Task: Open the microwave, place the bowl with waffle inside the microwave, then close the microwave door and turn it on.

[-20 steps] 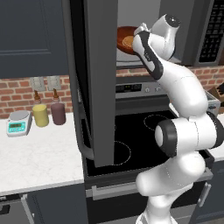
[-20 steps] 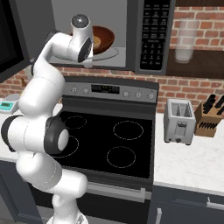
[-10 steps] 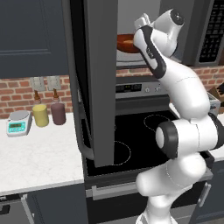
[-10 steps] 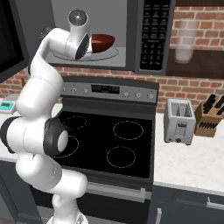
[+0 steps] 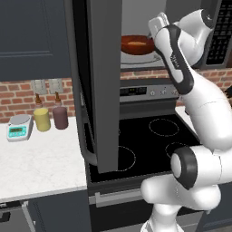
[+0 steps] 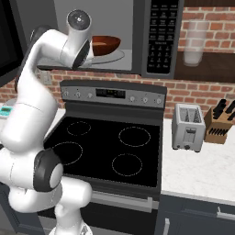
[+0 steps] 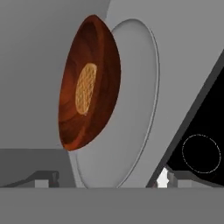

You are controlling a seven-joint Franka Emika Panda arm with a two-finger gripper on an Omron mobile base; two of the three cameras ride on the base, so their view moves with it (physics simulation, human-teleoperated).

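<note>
1. Far left of the left base view, a scale (image 5: 19,127), a yellow bottle (image 5: 41,119) and a maroon bottle (image 5: 60,117) stand on the counter (image 5: 41,163), well apart from the work.
2. The microwave door (image 5: 103,86) hangs swung out over the stove (image 5: 149,145). It looks stiff and heavy; I would push its outer face or take the vertical handle (image 5: 84,131) along its free edge. Its swing path passes close to the arm, so the arm must clear first.
3. The bowl (image 7: 85,83) sits on the glass turntable (image 7: 131,109) inside the microwave (image 6: 137,36), with the waffle (image 7: 85,89) lying in its middle. The bowl looks rigid and light and needs no further hold.
4. The gripper (image 7: 105,178) is just in front of the bowl, jaws spread wide and holding nothing.
5. There is open room backward over the stove; the cavity's lower front edge is the one to mind.
6. The keypad (image 6: 160,36) is right of the cavity; farther right stand a toaster (image 6: 188,127) and a knife block (image 6: 220,124).
</note>
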